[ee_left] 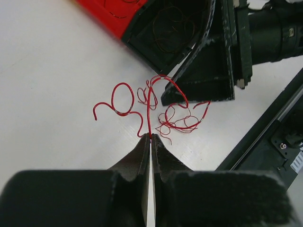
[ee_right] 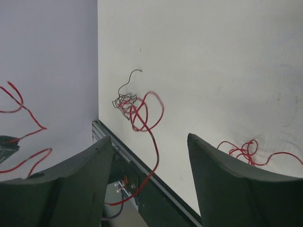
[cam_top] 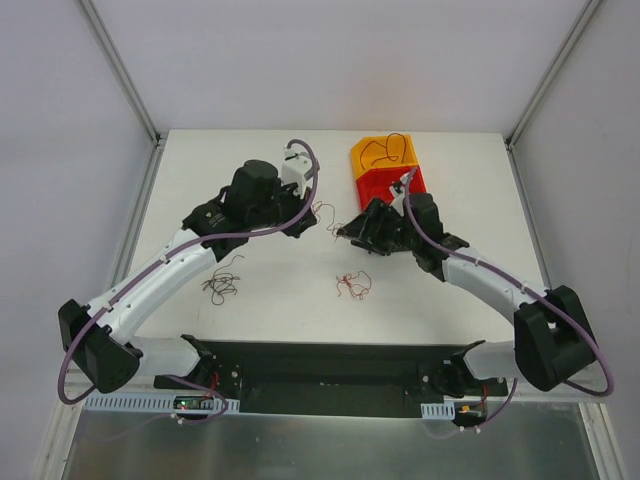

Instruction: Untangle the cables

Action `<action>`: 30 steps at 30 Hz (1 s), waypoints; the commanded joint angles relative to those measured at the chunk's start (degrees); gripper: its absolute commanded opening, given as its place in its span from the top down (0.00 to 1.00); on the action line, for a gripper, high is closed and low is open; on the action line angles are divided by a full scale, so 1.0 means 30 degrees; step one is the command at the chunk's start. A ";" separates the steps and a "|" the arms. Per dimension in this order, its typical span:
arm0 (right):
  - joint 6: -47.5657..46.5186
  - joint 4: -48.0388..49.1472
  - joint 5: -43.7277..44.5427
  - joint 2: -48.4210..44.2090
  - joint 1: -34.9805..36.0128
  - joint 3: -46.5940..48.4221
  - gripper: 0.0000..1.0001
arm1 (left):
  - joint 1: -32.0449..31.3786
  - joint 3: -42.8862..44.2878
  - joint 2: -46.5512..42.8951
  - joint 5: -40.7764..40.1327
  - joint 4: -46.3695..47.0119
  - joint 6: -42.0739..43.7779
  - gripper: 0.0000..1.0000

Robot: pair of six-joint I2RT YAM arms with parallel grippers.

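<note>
Your left gripper (ee_left: 150, 137) is clenched on a curly red wire (ee_left: 149, 109) at the lower centre of its wrist view. Your right gripper (ee_right: 149, 138) stands released, with a red loop (ee_right: 162, 109) hanging between its jaws.

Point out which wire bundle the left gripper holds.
The bright red bundle beside the red bin: the shut left gripper pinches one strand of it. The dark bundle and the other red bundle lie loose, untouched.
</note>
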 commanded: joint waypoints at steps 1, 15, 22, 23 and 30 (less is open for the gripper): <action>0.0539 0.1896 -0.0384 0.0868 0.1347 0.0024 0.35 | -0.0306 -0.0193 -0.0857 0.0325 0.0918 0.0388 1.00; -0.3236 -0.2581 0.5909 0.0406 0.1496 0.1459 0.85 | -0.1098 -0.3001 -0.4953 -0.0348 0.4516 0.1032 1.00; -0.4968 -0.5132 1.1096 -0.2406 0.1380 0.0845 0.84 | -0.1185 -0.5814 -0.8178 0.0090 0.8268 0.1617 1.00; -0.4939 -0.5279 1.1624 -0.2817 0.1408 0.0641 0.84 | -0.1186 -0.6050 -0.8414 0.0120 0.8562 0.1647 1.00; -0.4528 -0.5457 1.4499 -0.5863 0.1058 -0.1526 0.74 | -0.1215 -0.6784 -0.9470 0.0501 0.9678 0.1764 1.00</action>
